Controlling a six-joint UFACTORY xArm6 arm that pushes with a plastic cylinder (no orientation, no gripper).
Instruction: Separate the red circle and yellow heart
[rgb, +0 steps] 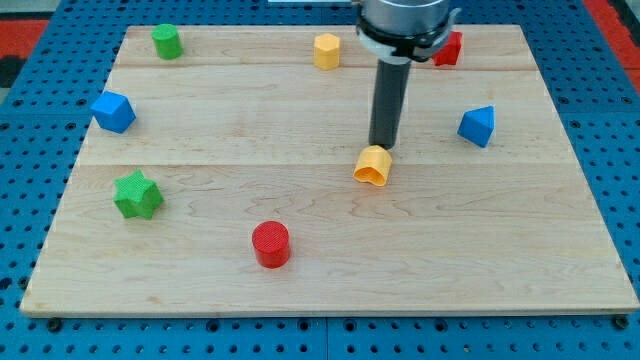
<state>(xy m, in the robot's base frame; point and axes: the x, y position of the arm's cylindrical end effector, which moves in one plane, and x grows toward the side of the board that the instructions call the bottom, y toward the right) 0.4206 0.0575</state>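
The red circle (270, 244) stands low on the wooden board (330, 270), left of centre. The yellow heart (373, 166) lies near the board's middle, up and to the right of the red circle, well apart from it. My tip (381, 147) is at the heart's upper edge, touching it or nearly so, on the side away from the red circle. The dark rod rises from there to the arm at the view's top.
A green star (137, 194) at left, a blue block (113, 111) above it, a green block (166, 41) at top left. A yellow block (327, 50) at top centre, a red block (449, 48) partly behind the arm, a blue block (477, 126) at right.
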